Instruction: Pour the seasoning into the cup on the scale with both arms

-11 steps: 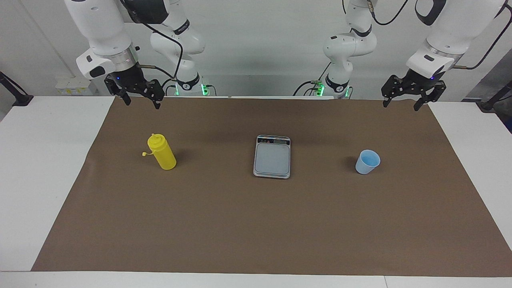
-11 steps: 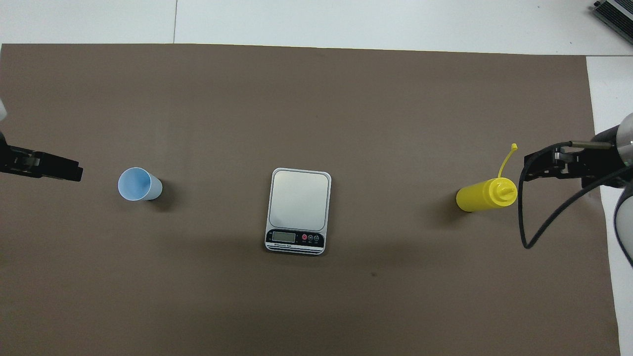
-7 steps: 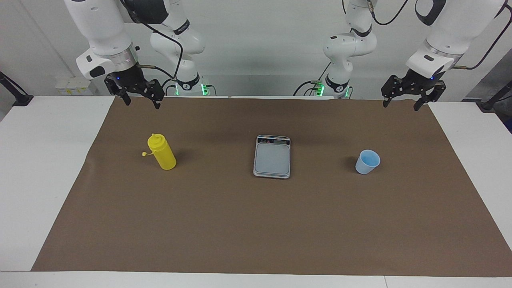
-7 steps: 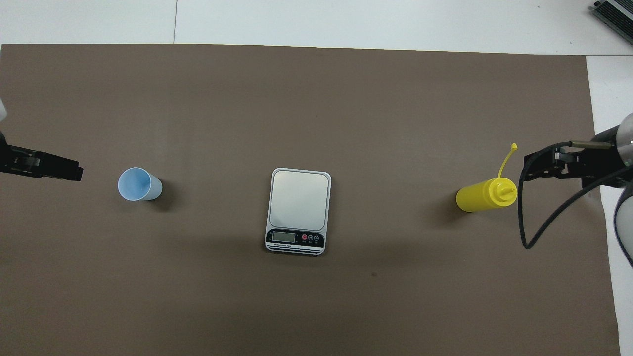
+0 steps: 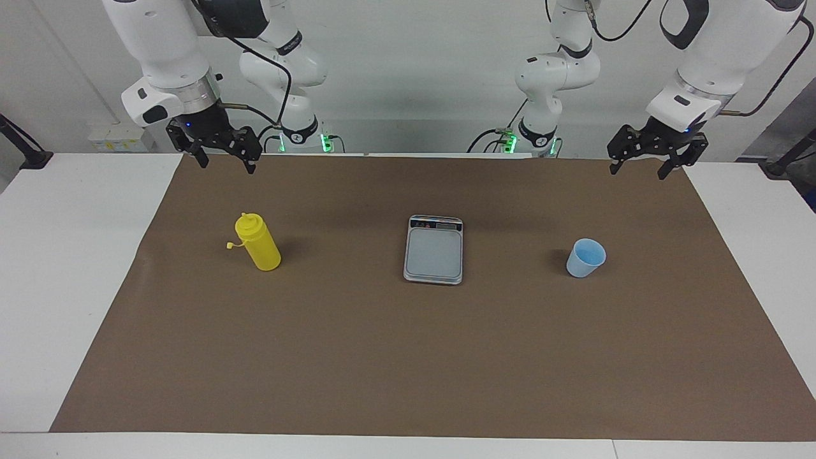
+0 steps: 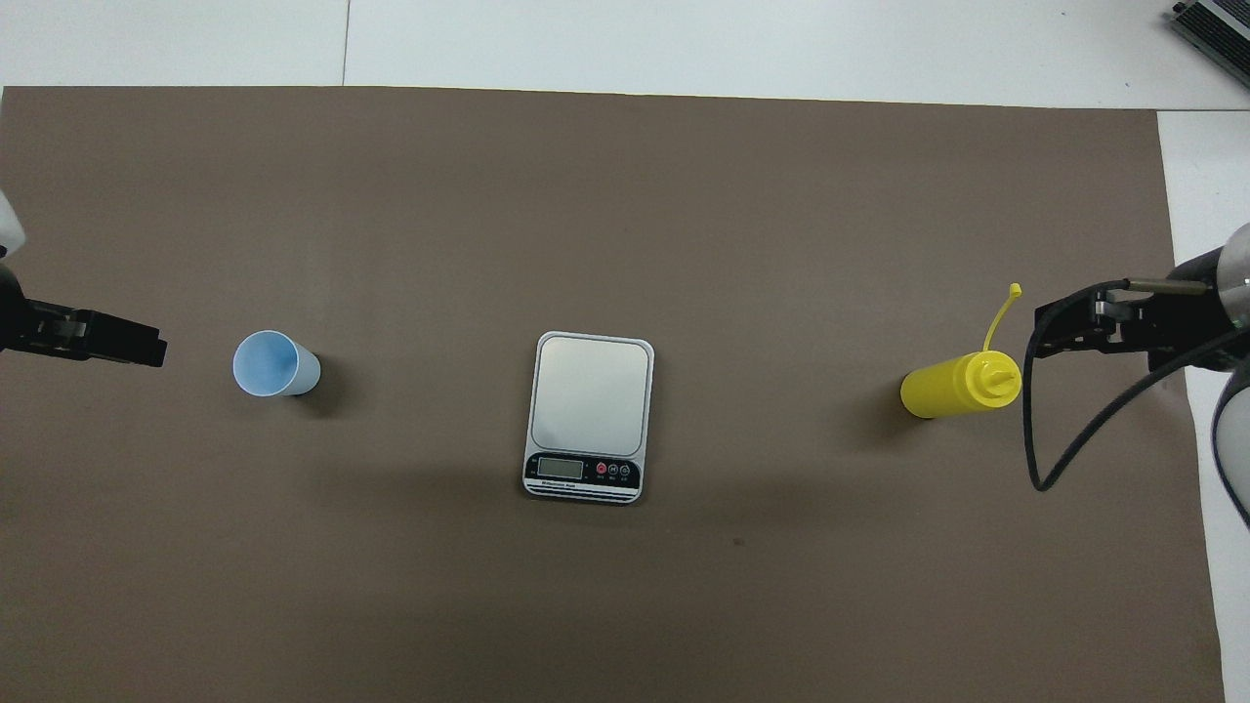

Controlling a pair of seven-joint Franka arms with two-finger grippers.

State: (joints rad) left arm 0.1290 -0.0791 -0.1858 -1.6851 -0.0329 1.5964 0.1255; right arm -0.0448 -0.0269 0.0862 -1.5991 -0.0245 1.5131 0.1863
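The yellow seasoning bottle [image 5: 257, 242] stands upright on the mat toward the right arm's end, its tethered cap hanging open; it also shows in the overhead view [image 6: 960, 386]. The light blue cup [image 5: 586, 257] [image 6: 275, 364] stands upright toward the left arm's end. The silver-grey scale [image 5: 434, 248] [image 6: 591, 415] lies in the middle with a bare plate, its display end nearer to the robots. My right gripper [image 5: 227, 166] [image 6: 1040, 332] is open and empty, raised by the bottle. My left gripper [image 5: 638, 172] [image 6: 156, 347] is open and empty, raised by the cup.
A brown mat [image 5: 408, 357] covers most of the white table [image 5: 64, 268]. A grey ribbed device [image 6: 1216, 24] lies at the table corner farthest from the robots, at the right arm's end.
My left arm has shifted a little, and its gripper with it. The right arm, bottle, cup and scale have not moved.
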